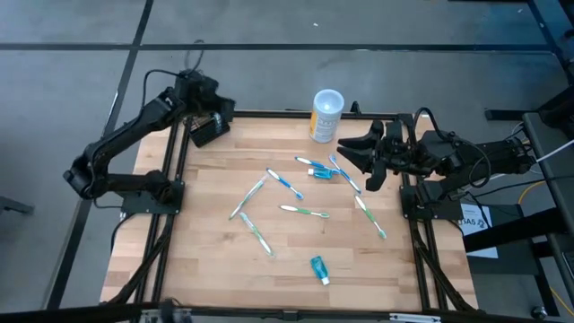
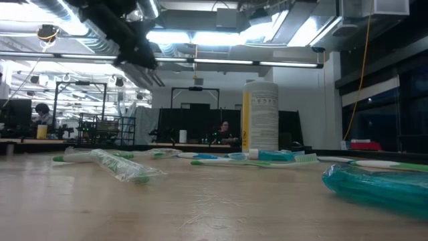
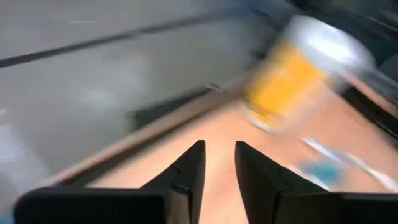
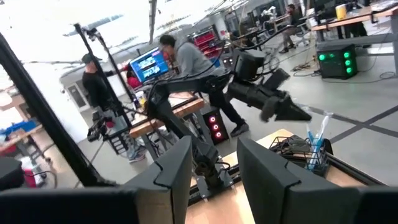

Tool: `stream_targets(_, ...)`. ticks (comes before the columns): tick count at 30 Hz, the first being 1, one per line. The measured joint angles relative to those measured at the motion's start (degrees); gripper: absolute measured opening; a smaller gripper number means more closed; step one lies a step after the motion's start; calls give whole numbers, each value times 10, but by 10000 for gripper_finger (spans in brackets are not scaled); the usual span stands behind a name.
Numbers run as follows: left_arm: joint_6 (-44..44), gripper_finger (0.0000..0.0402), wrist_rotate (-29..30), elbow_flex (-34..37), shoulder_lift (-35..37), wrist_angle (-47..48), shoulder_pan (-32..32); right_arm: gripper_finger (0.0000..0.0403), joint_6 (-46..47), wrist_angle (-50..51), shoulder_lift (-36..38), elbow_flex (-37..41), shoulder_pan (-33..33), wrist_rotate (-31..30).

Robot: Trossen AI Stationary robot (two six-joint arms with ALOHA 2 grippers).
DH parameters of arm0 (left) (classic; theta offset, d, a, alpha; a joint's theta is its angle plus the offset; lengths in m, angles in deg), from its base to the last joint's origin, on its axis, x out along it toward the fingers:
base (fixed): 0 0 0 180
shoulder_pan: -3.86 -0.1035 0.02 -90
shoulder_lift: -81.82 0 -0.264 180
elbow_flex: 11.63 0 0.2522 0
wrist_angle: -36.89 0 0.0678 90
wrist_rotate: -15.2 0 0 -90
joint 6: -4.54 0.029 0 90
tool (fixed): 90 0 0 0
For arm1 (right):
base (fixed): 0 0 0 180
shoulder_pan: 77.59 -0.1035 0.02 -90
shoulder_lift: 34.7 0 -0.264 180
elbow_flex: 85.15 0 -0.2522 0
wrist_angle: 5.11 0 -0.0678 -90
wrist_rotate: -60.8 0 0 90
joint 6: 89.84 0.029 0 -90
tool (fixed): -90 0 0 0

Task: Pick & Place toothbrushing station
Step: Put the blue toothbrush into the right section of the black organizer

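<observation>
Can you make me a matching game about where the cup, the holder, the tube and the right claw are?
Things:
1. cup
2. holder
3. tube
4. right claw

Places:
A. far-left corner
B. near the front edge
C. middle of the far edge
D. right side, open, above some brushes

Pairs: 1-C, 2-A, 3-B, 4-D
</observation>
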Motion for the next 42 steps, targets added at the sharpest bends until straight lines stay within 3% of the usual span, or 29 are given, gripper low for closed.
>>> stream_targets(3, 46, 97, -40, 0, -9, 30, 44, 130, -4, 20, 0, 0, 0, 2)
stream_targets(13, 30, 93, 16, 0, -137, 139, 246, 130, 9, 32, 0, 0, 0, 15)
stream_targets(20, 206, 110, 27, 0, -223, 45, 393, 130, 11, 38, 0, 0, -2, 15)
stream_targets(24, 300, 117, 104, 0, -250, -56, 457, 130, 14, 38, 0, 0, -2, 15)
stream_targets(28, 325, 124, 139, -5, -278, -136, 467, 130, 26, 40, 0, 0, -2, 13)
stream_targets(42, 372, 113, 94, -98, -416, -111, 464, 130, 39, 42, 0, 0, -2, 10)
